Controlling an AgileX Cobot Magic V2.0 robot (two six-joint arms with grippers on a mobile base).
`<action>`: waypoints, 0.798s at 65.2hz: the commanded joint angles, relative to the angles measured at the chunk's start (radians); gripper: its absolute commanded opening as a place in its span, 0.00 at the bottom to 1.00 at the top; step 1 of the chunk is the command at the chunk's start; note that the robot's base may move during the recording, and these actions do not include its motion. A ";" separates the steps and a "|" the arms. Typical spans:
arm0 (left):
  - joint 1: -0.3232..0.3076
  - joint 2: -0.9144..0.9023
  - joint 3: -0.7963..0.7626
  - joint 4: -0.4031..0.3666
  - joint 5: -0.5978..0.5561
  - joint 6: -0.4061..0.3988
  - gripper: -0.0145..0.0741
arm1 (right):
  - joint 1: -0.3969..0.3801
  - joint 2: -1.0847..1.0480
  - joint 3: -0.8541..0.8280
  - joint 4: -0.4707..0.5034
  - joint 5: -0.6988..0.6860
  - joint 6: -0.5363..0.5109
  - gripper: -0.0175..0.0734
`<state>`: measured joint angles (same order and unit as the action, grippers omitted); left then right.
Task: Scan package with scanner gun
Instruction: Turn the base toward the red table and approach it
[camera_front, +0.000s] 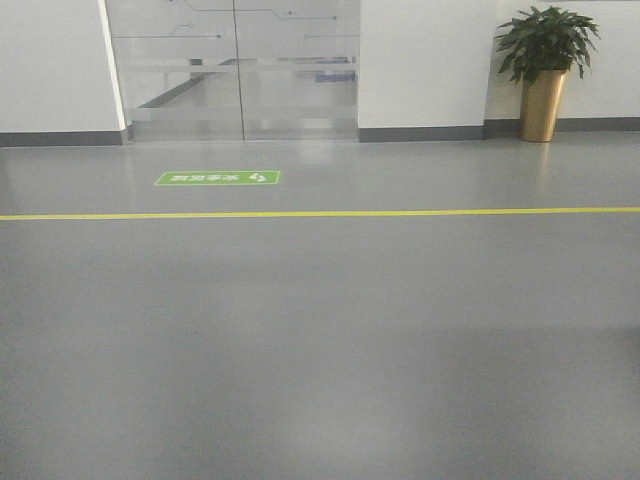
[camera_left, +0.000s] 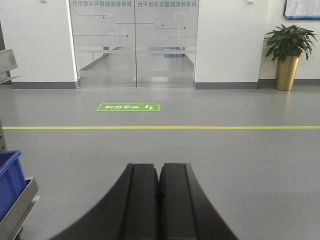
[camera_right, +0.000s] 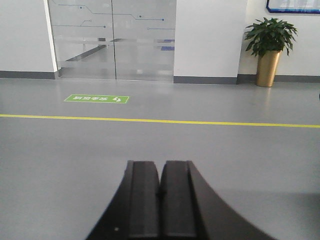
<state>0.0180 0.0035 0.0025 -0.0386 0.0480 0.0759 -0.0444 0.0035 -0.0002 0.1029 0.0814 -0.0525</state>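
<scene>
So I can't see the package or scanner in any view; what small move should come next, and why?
Probably swing the left hand leftward to look: both it and the right hand are shut and empty, the views show mostly floor, and a blue bin shows at its view's left edge.

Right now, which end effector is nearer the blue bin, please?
Left. The blue bin sits close left of the left end effector; the right end effector sees no bin.
</scene>
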 joint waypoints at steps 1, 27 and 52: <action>-0.003 -0.004 -0.002 -0.003 -0.012 -0.005 0.04 | -0.005 -0.003 0.000 0.000 -0.021 -0.003 0.01; -0.003 -0.004 -0.002 -0.003 -0.012 -0.005 0.04 | -0.005 -0.003 0.000 0.000 -0.021 -0.003 0.01; -0.003 -0.004 -0.002 -0.003 -0.012 -0.005 0.04 | -0.005 -0.003 0.000 0.000 -0.021 -0.003 0.01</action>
<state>0.0180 0.0035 0.0025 -0.0386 0.0480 0.0759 -0.0444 0.0035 -0.0002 0.1029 0.0814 -0.0525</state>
